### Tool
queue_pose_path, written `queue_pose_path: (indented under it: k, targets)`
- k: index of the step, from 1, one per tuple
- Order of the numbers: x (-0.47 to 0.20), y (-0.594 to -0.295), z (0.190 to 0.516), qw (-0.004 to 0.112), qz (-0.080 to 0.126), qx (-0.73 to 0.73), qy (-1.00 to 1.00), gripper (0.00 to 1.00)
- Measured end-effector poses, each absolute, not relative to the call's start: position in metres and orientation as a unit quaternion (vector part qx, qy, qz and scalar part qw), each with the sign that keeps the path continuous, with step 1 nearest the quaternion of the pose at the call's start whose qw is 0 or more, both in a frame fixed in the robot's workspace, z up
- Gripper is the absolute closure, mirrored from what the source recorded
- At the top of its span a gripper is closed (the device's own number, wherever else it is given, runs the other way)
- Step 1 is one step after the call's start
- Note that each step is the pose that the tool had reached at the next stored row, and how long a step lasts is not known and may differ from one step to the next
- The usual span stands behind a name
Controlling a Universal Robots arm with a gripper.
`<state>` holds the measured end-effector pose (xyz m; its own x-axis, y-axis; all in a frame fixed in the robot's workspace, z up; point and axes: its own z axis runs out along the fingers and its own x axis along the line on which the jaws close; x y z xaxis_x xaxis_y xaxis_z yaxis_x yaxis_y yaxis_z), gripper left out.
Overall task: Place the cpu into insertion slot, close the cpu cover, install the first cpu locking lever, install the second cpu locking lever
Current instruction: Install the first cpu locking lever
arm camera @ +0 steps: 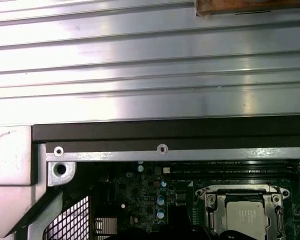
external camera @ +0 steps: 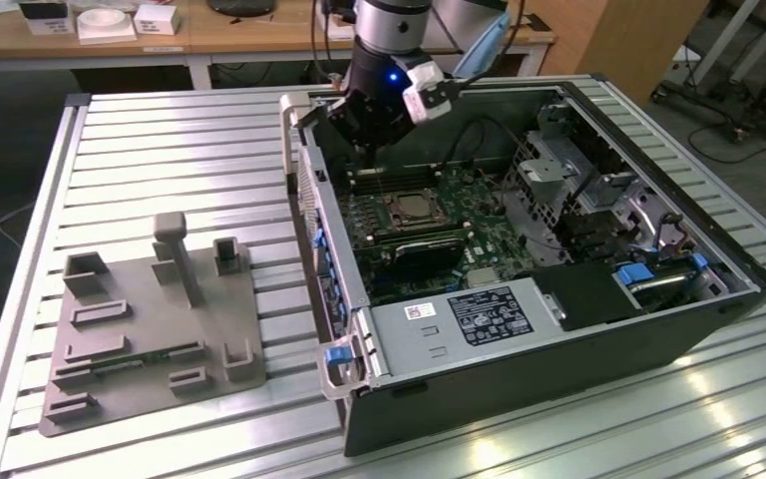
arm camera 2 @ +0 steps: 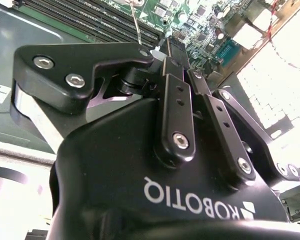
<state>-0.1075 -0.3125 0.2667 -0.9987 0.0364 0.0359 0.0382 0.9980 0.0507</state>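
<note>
One gripper (external camera: 362,150), jaws closed together, hangs near the insertion slot (arm camera: 211,220); the cpu (arm camera: 246,216) sits inside it.

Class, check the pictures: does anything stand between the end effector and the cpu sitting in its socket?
Nothing visible does. In the exterior view the end effector hangs inside the open case above the memory slots, and the cpu lies in the insertion slot beside them, with only open space between.

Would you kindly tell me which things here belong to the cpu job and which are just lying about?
Job: cpu, cpu cover, insertion slot.
Lying about: grey fixture plate, white-labelled grey box, memory slots, white boxes.
</note>
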Motion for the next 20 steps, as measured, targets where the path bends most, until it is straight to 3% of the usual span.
queue_pose_path:
  k: [20]
  targets:
    - [-0.085,-0.306,0.261,0.018,-0.027,-0.014,-0.999,0.9]
